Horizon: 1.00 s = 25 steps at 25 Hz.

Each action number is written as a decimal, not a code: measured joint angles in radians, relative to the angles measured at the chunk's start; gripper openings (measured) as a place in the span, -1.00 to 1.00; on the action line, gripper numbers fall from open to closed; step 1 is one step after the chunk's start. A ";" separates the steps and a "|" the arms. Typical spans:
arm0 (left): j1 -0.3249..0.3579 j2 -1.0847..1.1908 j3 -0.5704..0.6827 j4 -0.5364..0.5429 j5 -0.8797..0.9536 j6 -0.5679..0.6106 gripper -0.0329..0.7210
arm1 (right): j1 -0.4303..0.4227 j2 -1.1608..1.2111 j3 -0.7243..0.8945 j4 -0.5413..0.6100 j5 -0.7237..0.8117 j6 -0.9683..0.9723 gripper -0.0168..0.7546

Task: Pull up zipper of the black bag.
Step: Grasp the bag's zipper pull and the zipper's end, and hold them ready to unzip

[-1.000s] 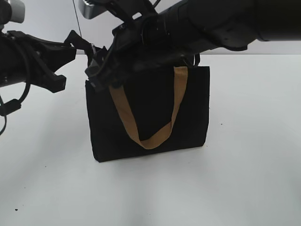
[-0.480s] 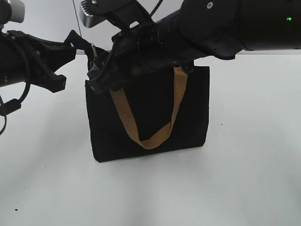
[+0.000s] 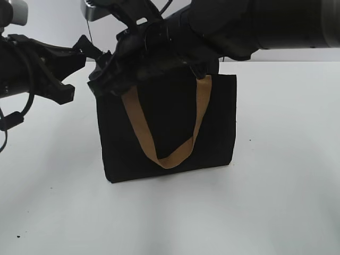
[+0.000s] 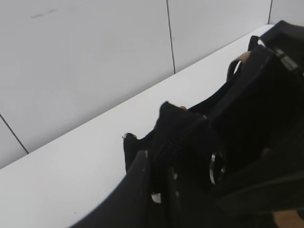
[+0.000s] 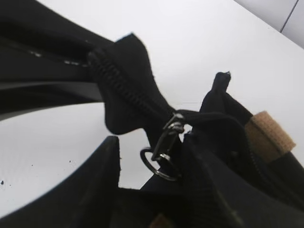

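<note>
The boxy black fabric bag (image 3: 167, 127) stands upright on the white table (image 3: 276, 202), near its middle. A tan webbing strap handle (image 3: 164, 133) hangs down its front face. The small silver metal zipper slider (image 5: 170, 135) with its ring pull sits at the bag's top left end, between the right gripper (image 3: 103, 82) above and the left gripper (image 3: 79, 50) just beside it.

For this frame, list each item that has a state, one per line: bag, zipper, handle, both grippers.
black bag: upright on the white table, top corner fabric pulled out sideways.
zipper: slider near the bag's end, ring pull hanging loose, not gripped.
tan handle: drooping down the front panel.
left gripper: at the bag's top left corner; shut.
right gripper: over the bag's top; jaws unclear.
</note>
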 joint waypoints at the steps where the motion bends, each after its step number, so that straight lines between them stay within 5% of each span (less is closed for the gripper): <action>1: 0.000 0.000 0.000 0.000 0.000 -0.001 -0.83 | 0.000 0.000 0.000 0.000 0.004 0.000 -0.07; 14: 0.000 0.000 0.000 0.000 0.021 -0.001 -0.83 | -0.045 0.002 -0.001 -0.014 0.042 0.001 -0.91; 25: 0.031 0.000 0.000 0.000 0.141 -0.001 -0.83 | -0.047 -0.011 -0.001 -0.043 0.069 0.000 -0.97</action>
